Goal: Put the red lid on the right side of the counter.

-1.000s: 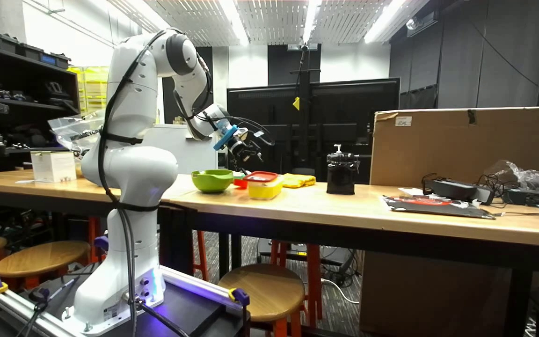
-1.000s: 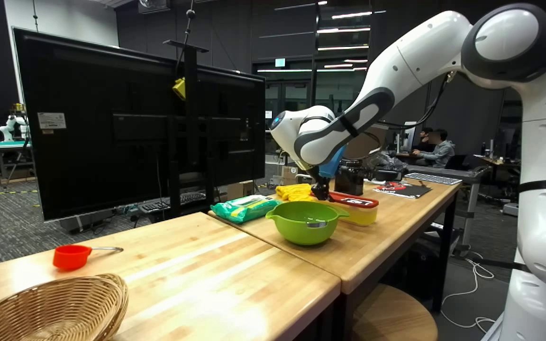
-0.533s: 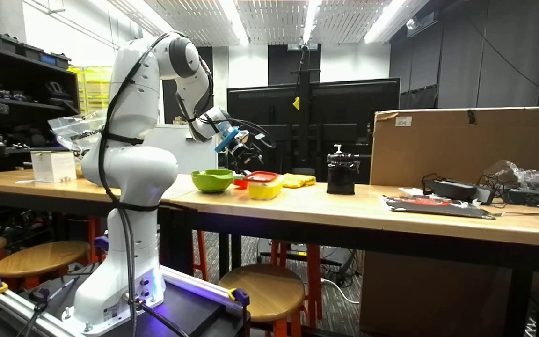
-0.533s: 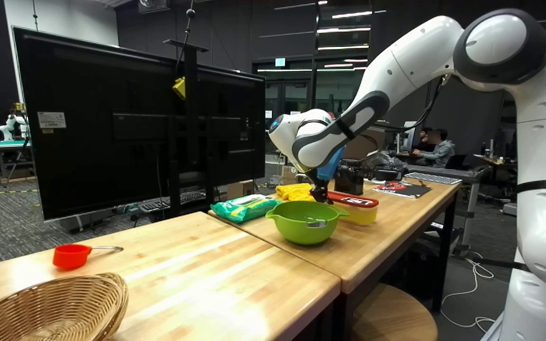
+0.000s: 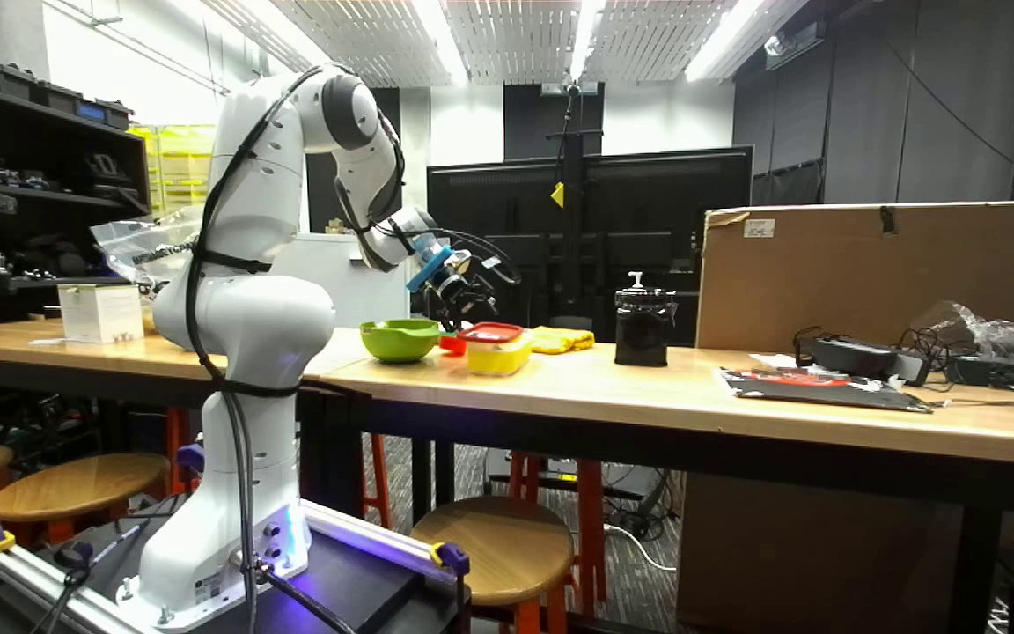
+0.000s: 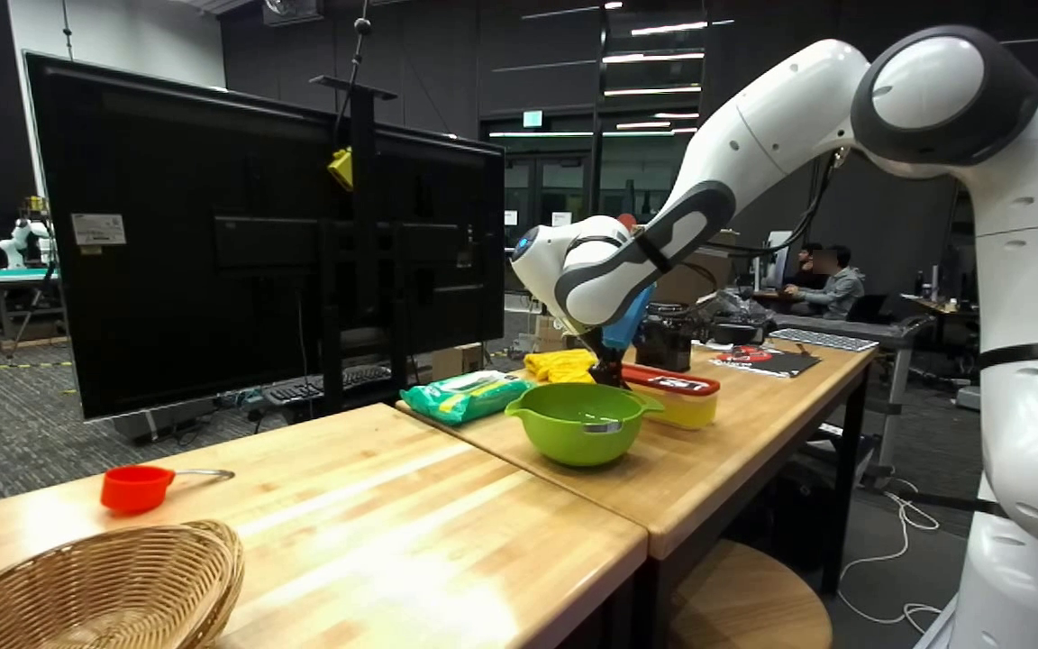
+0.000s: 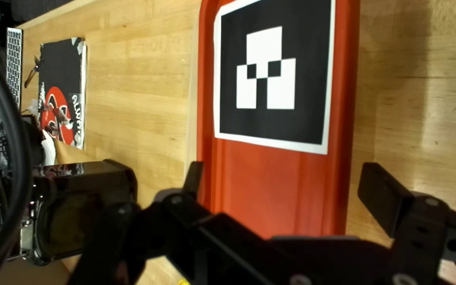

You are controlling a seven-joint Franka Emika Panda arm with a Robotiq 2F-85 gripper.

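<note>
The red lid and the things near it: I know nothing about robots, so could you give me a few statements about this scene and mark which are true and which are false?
1. The red lid lies on top of a yellow container. True.
2. The lid's upper side is plain red all over. False: in the wrist view it bears a black-and-white label.
3. The robot's fingers are black. True.
4. The green bowl rests on the counter beside the container. True.
5. The fingers are shut tight together. False: in the wrist view they stand wide apart.
6. The bowl is upside down. False: its opening faces up.
</note>
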